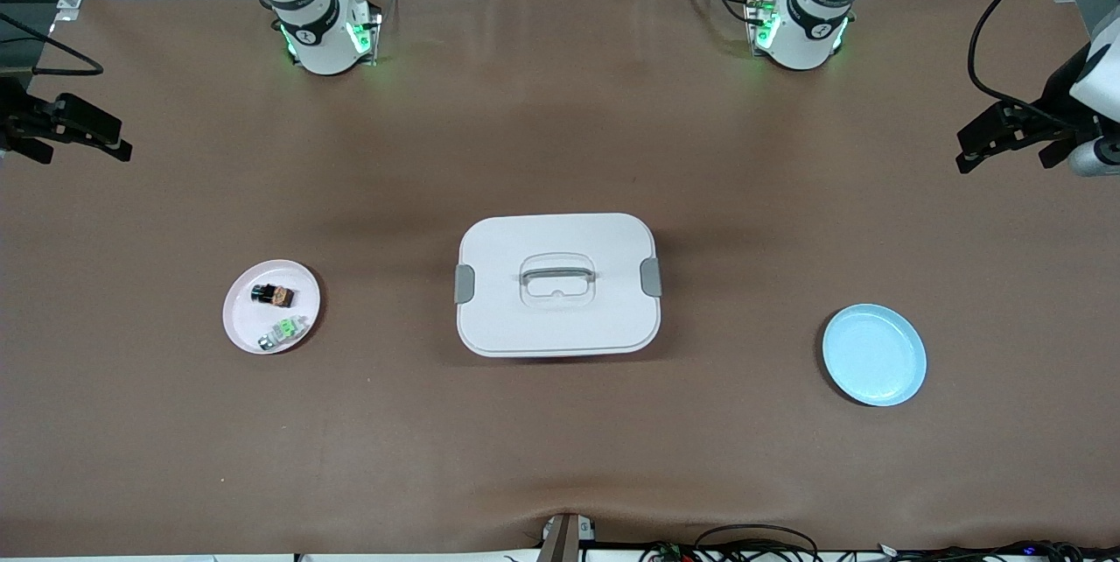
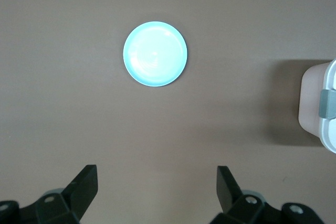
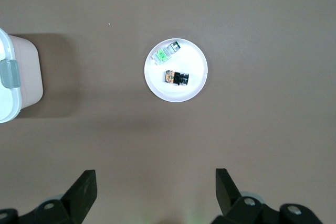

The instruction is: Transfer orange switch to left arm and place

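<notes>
1. We see the orange switch (image 1: 276, 294) lying on the pink plate (image 1: 241, 317) toward the right arm's end of the table, at about 9 o'clock from the box (image 1: 557, 284).
2. On the same plate, the small silver piece with a green part (image 1: 284, 333) lies just beside the switch, nearer the front camera – the two look apart.
3. The white lidded box sits mid-table, grey clasps at its ends and a clear handle on its lid.
4. The blue plate (image 1: 875, 354) lies bare at roughly 4 o'clock from the box, toward the left arm's end.
5. The right gripper (image 1: 74, 131) waits in the air at its table end, fingers spread wide and holding nothing.
6. The left gripper (image 1: 993, 140) hangs at its own end – fingers likewise wide apart, nothing between them.
</notes>
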### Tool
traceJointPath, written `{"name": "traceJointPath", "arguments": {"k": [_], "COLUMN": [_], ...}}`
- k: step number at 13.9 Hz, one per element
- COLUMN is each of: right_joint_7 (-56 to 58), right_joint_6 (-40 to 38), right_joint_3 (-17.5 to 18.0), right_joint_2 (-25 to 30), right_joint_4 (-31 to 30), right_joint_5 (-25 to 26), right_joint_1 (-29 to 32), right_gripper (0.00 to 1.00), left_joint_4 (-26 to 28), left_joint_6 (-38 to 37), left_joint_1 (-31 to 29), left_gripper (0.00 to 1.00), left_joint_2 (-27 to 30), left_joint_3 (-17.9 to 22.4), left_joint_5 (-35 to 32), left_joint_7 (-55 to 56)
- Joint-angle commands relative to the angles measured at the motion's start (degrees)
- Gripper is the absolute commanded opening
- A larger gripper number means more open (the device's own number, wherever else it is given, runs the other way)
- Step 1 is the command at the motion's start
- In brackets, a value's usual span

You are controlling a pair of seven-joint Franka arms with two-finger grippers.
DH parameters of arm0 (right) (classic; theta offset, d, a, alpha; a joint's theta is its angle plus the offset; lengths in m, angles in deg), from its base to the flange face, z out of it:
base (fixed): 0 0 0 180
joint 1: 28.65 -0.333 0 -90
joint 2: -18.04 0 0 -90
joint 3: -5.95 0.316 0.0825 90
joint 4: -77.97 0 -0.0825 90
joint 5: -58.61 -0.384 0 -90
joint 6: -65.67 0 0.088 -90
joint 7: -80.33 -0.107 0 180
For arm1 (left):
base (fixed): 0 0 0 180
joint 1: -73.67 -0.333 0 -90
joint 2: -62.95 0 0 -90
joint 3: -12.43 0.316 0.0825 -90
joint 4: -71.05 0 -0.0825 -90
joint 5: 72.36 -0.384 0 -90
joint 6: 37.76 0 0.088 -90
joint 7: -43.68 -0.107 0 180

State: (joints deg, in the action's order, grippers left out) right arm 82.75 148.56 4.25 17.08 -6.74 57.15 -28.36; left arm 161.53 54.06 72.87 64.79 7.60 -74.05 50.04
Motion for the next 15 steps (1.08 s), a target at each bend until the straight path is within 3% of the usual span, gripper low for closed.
{"name": "traceJointPath", "arguments": {"k": [1,15], "right_joint_7": [0.57,-0.22], "right_joint_6": [0.78,1.75], "right_joint_3": [1.0,0.74], "right_joint_2": [1.41,-0.09], "right_joint_4": [-1.34,0.59], "right_joint_5": [0.66,1.36], "right_joint_1": [1.03,1.38], "right_gripper": [1.0,1.0], "left_joint_4": [-1.01,-0.83], "left_joint_6": [-1.21,-2.17], "left_joint_1": [-0.25,-0.08], "left_gripper": [1.0,1.0], "left_joint_2": [-0.09,-0.09], "left_joint_3": [0.08,0.35], "left_joint_5": [0.01,0.01], "left_joint_7": [-0.74,-0.21]}}
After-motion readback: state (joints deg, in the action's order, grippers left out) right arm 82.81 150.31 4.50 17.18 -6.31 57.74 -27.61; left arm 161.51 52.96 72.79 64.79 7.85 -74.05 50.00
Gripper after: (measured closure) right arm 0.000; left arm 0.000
